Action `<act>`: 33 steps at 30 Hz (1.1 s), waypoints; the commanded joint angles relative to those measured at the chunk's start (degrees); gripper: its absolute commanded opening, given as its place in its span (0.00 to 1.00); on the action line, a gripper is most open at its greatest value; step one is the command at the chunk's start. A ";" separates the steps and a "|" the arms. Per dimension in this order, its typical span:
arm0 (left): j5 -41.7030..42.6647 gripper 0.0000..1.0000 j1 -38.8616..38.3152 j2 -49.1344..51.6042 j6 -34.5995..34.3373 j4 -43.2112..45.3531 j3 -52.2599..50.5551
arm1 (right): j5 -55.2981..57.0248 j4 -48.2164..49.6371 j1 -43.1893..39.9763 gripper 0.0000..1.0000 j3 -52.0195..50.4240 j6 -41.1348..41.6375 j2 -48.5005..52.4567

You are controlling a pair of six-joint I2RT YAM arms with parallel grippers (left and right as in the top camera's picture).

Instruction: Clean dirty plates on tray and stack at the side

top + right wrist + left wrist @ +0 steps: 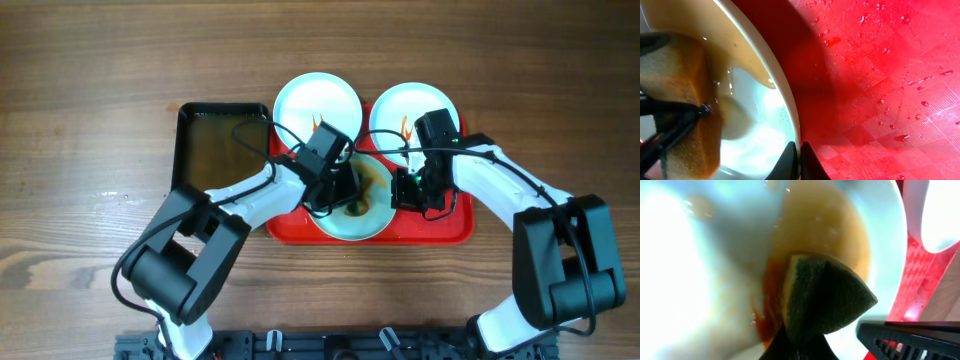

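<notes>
1. left end effector [346, 196] is clamped on the sponge [825, 300], green side up, pressed into the front plate [352, 228] near frame center; there's a brownish-orange puddle smeared around it
2. right end effector [798, 162] is pinched shut on that same plate's right rim; fingers are nearly together with the thin edge between them
3. front plate sits on the red tray [445, 230], in its lower middle; the tray surface is wet with droplets
4. upper-left plate [317, 102] hangs partly off the tray's top edge; upper-right plate [398, 108] is next to it, orange streaks on both
5. black tray [205, 150] lies left of the red one on the wooden counter [80, 100]; looks like brownish water in it
</notes>
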 commanded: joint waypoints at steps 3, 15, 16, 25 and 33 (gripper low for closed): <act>-9.70 0.04 4.85 0.28 7.61 -3.28 -1.99 | 0.26 -0.70 0.28 0.04 -0.52 -1.14 0.63; -17.68 0.04 14.86 -24.15 27.45 -15.34 -1.99 | 0.48 -0.98 0.28 0.04 -0.52 -1.46 0.63; -20.57 0.04 17.25 -24.30 27.52 -15.56 -1.99 | 0.48 -0.96 0.28 0.04 -0.52 -1.46 0.63; -25.88 0.09 24.44 -10.16 31.85 -16.26 -2.54 | 0.48 -0.98 0.28 0.05 -0.52 -1.46 0.63; -28.06 0.72 24.44 -6.05 31.91 -14.95 -2.54 | 0.48 -1.01 0.28 0.04 -0.52 -1.46 0.63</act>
